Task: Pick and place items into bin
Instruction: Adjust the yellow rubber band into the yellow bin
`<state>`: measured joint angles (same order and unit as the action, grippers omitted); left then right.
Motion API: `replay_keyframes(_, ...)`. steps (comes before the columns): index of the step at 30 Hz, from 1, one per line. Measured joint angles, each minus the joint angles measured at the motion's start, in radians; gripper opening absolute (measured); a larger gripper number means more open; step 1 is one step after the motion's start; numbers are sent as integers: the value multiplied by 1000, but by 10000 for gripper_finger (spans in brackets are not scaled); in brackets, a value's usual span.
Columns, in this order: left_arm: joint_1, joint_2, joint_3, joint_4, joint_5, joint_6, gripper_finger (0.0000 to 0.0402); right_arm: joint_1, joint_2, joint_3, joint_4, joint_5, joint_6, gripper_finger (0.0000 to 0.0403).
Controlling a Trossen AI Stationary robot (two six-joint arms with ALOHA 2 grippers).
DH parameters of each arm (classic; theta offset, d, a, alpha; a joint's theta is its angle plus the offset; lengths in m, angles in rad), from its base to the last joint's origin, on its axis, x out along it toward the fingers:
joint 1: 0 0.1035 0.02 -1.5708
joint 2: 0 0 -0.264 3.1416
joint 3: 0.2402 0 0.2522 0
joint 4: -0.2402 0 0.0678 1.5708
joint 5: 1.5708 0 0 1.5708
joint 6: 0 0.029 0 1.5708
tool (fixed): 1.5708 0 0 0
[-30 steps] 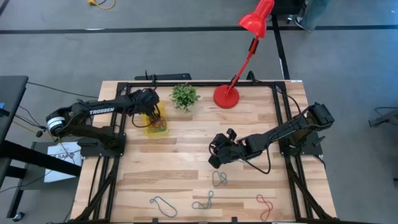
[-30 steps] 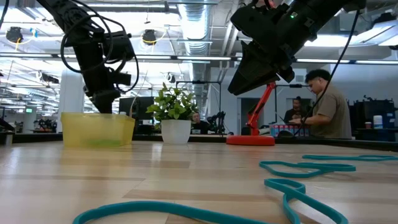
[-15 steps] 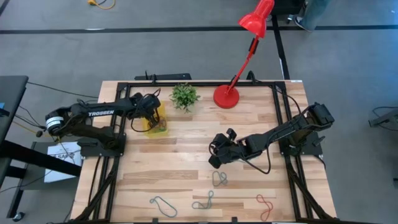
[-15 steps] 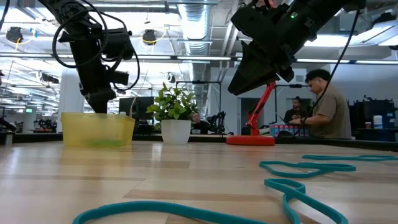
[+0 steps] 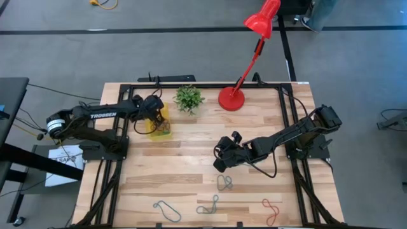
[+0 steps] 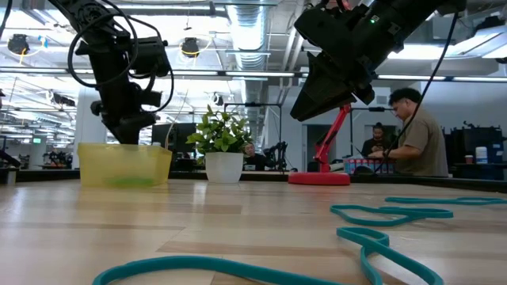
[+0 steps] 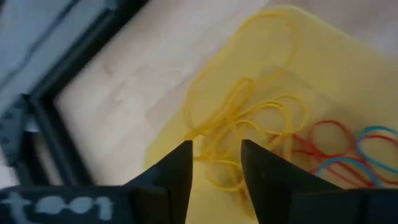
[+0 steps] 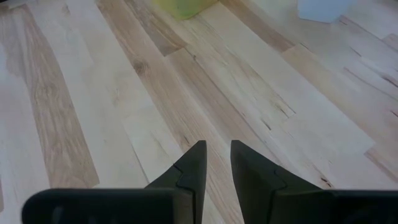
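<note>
The yellow bin (image 5: 159, 125) stands at the table's far left, beside a small potted plant. In it lie yellow loops (image 7: 231, 118), a red loop (image 7: 328, 132) and a blue one (image 7: 373, 138), resting on its floor. My left gripper (image 7: 216, 163) hangs open just above the bin (image 6: 124, 165), nothing between its fingers. My right gripper (image 5: 219, 165) hovers open over the middle of the table, above bare wood (image 8: 214, 163). Several more loops lie near the front edge: a grey one (image 5: 224, 183), two teal ones (image 5: 166, 208) (image 5: 208, 206) and a red one (image 5: 272, 210).
A potted plant (image 5: 188, 98) and a red lamp's base (image 5: 231, 98) stand at the far edge, right of the bin. Black frame rails run along the table's sides. People sit in the room behind the table (image 6: 416, 134).
My left gripper has shifted a little toward the table's left edge above the bin, rolled about its own axis, and opened there. My right gripper has kept still.
</note>
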<state>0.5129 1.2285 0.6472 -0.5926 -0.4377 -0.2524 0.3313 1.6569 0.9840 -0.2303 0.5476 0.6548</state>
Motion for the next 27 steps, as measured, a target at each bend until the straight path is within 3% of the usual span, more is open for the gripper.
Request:
replay_keyframes(5,-1,0,-53,67,41,-32,133,0,0,0,0,0,0,67)
replay_keyframes(11,-1,0,-110,87,-60,-79,133,0,0,0,0,0,0,67)
replay_keyframes(19,0,0,-131,210,-55,-83,132,0,0,0,0,0,0,67)
replay_keyframes(27,12,0,-131,206,-73,-137,132,0,0,0,0,1,0,67)
